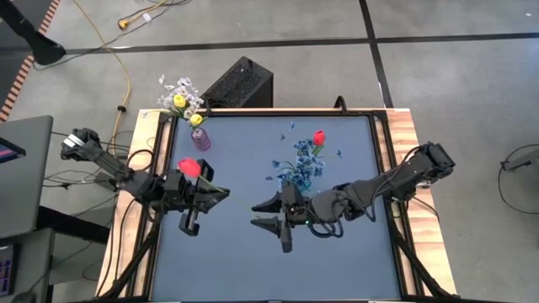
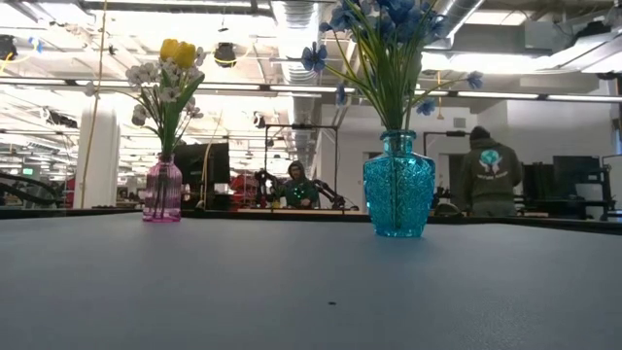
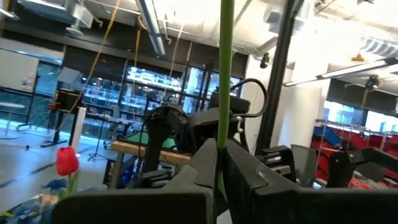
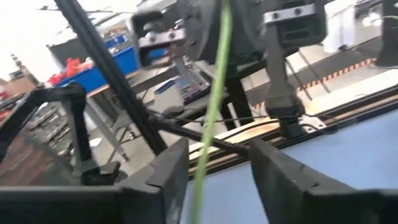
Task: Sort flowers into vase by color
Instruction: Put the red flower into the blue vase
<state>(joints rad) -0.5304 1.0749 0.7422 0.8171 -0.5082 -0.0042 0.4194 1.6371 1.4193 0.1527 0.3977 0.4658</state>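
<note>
My left gripper (image 1: 210, 189) is over the table's left half, shut on a red tulip (image 1: 190, 167) with a thin green stem (image 3: 225, 68). My right gripper (image 1: 257, 214) is open near the middle, pointing toward the left gripper. The stem (image 4: 213, 106) reaches into the gap between its fingers. A blue vase (image 2: 398, 185) stands on its base, holding blue sprigs and one red tulip (image 1: 318, 137). A pink vase (image 2: 162, 190) holds yellow buds (image 2: 178, 51) and white blossoms. Neither gripper shows in the low view. My left gripper pinches the tulip's green stem (image 3: 222, 140) between its two shut fingers (image 3: 245, 171). The fingers lie across the stem and point toward the table's right. The tulip is lifted clear of the table, and its red bud (image 1: 190, 167) lies toward the far side of the gripper.
The blue vase (image 1: 301, 177) stands just beyond my right gripper, its sprigs spreading over it. The pink vase (image 1: 200, 139) is near the far left corner. The dark tabletop (image 1: 337, 261) has bare room along its near side. People and benches show in the room behind.
</note>
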